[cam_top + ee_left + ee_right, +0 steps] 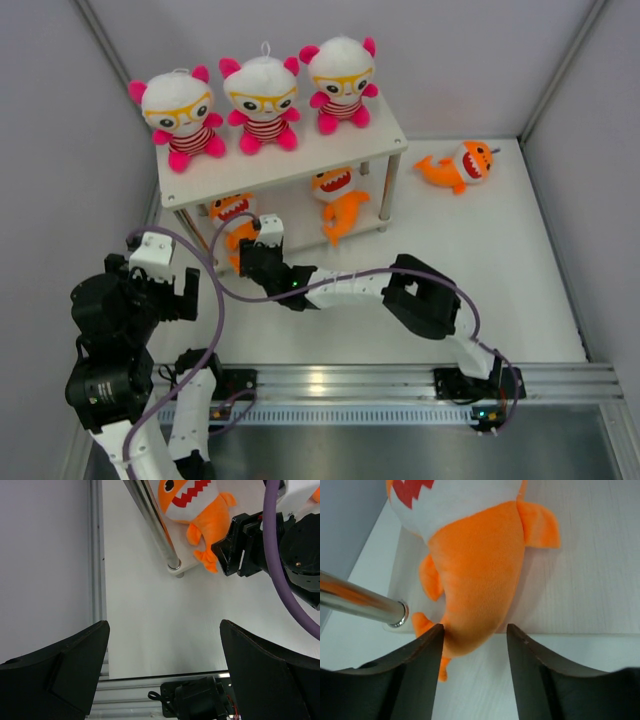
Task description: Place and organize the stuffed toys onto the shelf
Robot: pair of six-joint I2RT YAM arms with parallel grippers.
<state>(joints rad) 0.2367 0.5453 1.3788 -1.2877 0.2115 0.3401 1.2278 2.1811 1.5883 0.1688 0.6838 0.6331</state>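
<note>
Three white-headed bears (180,115) (262,100) (343,82) sit in a row on top of the white shelf (300,162). Two orange sharks lie on its lower tier, one at the left (232,215) and one toward the right (338,200). A third shark (458,165) lies on the table to the right of the shelf. My right gripper (248,258) (475,627) is open at the lower tier's front edge, around the left shark's (475,565) tail. Its left finger touches the tail, and a gap shows on the right. My left gripper (165,285) (164,625) hangs wide open and empty over the table's near left.
A silver shelf leg (362,604) (155,525) stands just left of the shark's tail. Grey walls close in the left, back and right sides. The metal rail (400,385) with both arm bases runs along the near edge.
</note>
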